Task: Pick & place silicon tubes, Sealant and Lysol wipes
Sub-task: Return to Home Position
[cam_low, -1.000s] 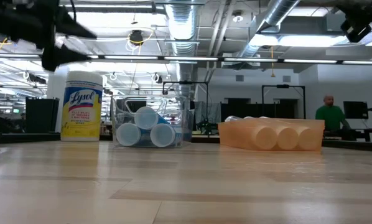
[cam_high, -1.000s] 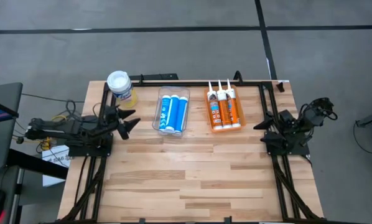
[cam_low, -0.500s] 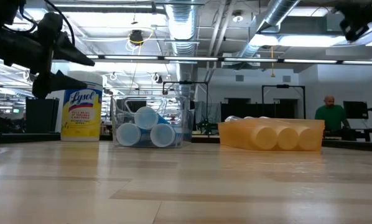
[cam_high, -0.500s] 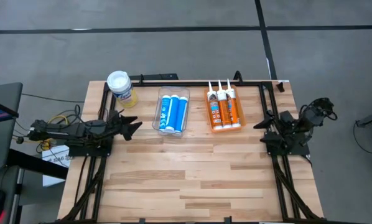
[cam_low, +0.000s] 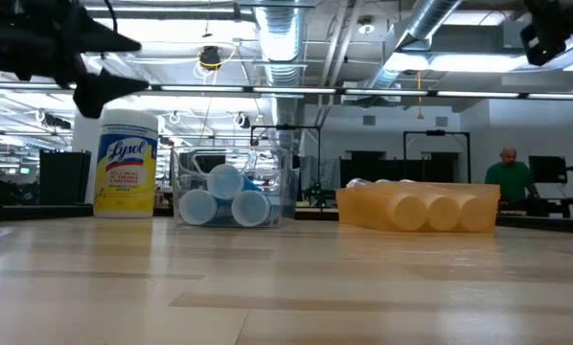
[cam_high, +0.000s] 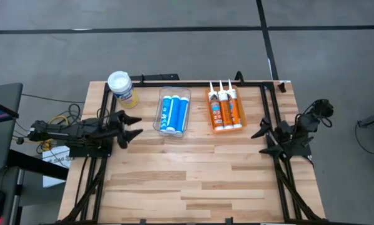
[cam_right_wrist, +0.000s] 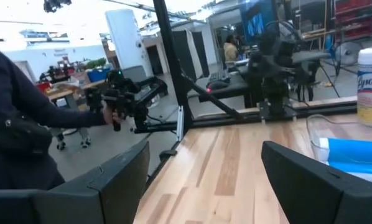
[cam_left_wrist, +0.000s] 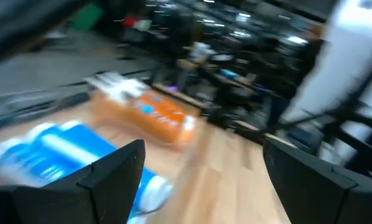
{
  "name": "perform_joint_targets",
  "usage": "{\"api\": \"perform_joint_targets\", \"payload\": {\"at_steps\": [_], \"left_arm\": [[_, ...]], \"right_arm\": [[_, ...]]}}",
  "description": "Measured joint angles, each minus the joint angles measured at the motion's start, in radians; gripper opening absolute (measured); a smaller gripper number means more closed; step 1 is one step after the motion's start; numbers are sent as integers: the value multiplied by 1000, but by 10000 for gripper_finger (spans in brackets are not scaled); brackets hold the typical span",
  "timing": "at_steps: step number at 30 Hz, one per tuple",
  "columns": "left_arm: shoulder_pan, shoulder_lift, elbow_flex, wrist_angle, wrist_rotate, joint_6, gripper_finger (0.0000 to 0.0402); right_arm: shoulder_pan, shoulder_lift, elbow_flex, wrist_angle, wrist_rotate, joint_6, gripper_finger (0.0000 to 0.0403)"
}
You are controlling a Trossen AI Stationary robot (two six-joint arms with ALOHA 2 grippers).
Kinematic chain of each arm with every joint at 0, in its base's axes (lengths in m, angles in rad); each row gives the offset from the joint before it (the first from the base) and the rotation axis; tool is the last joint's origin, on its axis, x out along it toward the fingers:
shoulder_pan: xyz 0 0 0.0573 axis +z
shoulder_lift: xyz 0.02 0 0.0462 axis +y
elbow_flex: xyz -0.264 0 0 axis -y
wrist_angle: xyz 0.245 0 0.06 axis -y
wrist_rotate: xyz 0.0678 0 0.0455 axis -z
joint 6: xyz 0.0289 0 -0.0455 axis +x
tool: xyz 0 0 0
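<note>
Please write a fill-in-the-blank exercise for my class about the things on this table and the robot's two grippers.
1. The clear bin holds ___ blue tubes.
2. The wipes canister stands upright and has a ___ lid.
3. The tubes with white nozzles have ___ bodies.
4. The left gripper and the right gripper hold nothing, and their fingers are ___.

Missing words: three; white; orange; open.
</note>
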Motion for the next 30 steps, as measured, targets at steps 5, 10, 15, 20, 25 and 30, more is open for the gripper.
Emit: {"api": "perform_joint_targets", "payload": {"at_steps": [5,10,15,20,25,30], "left_arm": [[0,1,0,-29,128,44,319],[0,12,0,-50,128,53,319],[0,12,-13,-30,114,57,319],[0,13,-108,104,107,53,319],[0,18,-108,81,109,47,319],[0,14,-109,83,105,55,319]], "right_arm": [[0,0,-55,70,-4,14,302],[0,0,-170,212,-36,19,302],[0,0,-231,265,-58,34,302],[0,0,-273,297,-57,34,302],[-4,2,-303,353,-55,14,302],[-31,-1,-303,335,-91,-12,302]]}}
